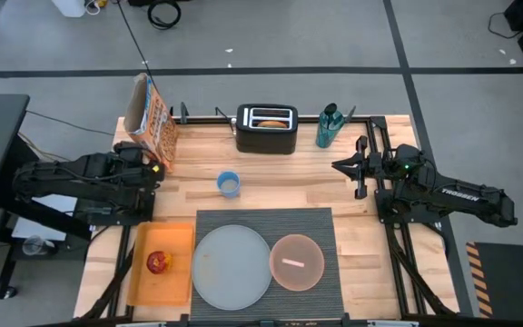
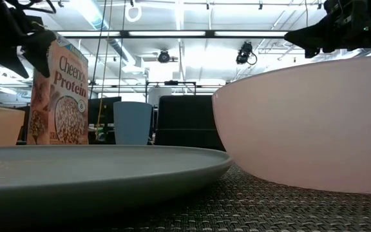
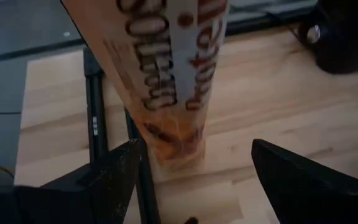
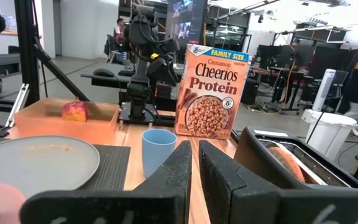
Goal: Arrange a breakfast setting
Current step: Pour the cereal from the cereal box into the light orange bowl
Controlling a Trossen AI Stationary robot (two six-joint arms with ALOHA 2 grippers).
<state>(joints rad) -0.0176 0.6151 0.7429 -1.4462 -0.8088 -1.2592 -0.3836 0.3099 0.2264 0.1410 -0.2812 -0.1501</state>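
Observation:
The orange cereal box (image 1: 151,123) stands tilted at the table's far left. My left gripper (image 3: 194,186) is open just near of the box's upper half, one finger on each side, touching nothing. My right gripper (image 4: 194,168) is shut and empty at the right, above the wood. The pale grey plate (image 1: 231,266) and the pink bowl (image 1: 297,262) sit on the dark placemat (image 1: 264,222). A small pale bar (image 1: 292,263) lies in the bowl. The red apple (image 1: 159,262) lies in an orange tray (image 1: 178,272). The bagel half (image 1: 275,123) sticks in the toaster.
The black toaster (image 1: 266,128) stands at the far middle, with a teal container (image 1: 328,125) to its right. The small blue cup (image 1: 229,183) stands on the wood between the toaster and the placemat. Bare wood lies right of the placemat.

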